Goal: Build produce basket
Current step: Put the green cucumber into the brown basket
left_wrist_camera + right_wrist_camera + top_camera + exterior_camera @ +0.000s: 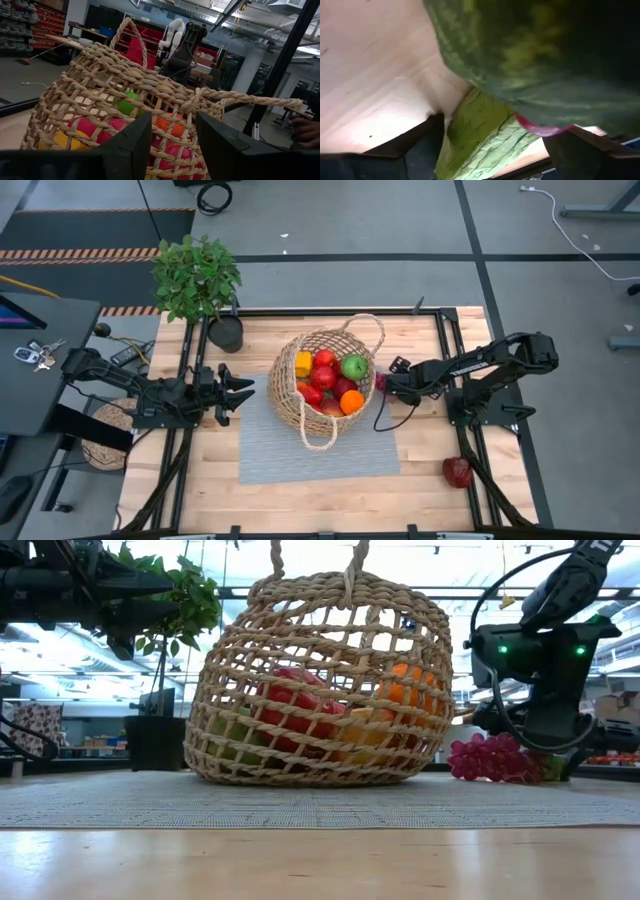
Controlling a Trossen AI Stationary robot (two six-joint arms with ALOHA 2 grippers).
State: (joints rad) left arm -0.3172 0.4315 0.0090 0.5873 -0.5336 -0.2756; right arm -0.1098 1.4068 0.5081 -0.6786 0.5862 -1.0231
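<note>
1. The round tan wicker basket (322,378), holding apples, an orange and a yellow pepper, sits mid-counter on a grey mat (300,460).
2. The right gripper (388,383) is low beside it, jaws apart around the purple grapes with their green leaf (485,130), probably for loading.
3. The left gripper (240,391) waits, jaws part-open and empty.

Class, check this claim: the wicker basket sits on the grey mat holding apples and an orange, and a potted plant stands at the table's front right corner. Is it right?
Not quite. The potted plant stands at the back left corner, as the high view shows. The rest holds: the basket sits on the grey mat holding apples and an orange.
</note>
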